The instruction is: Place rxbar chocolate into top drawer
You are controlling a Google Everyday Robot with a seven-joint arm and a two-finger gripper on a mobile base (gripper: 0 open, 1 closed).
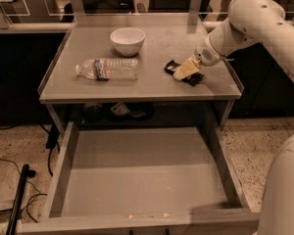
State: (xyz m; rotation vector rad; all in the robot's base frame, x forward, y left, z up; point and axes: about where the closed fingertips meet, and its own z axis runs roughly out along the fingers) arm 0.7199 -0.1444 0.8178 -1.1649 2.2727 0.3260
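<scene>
The rxbar chocolate (195,79) is a small dark bar lying flat on the right part of the grey tabletop (152,84). My gripper (184,71) reaches in from the right on the white arm (245,18) and sits right on top of the bar, covering its middle, so only the bar's two dark ends show. The top drawer (67,156) is pulled wide open below the tabletop, at the front. Its flat bottom is bare.
A clear plastic water bottle (109,68) lies on its side at the left of the tabletop. A white bowl (127,40) stands behind it. Dark items sit on a shelf (118,110) under the tabletop. Cables lie on the floor (19,190) at the left.
</scene>
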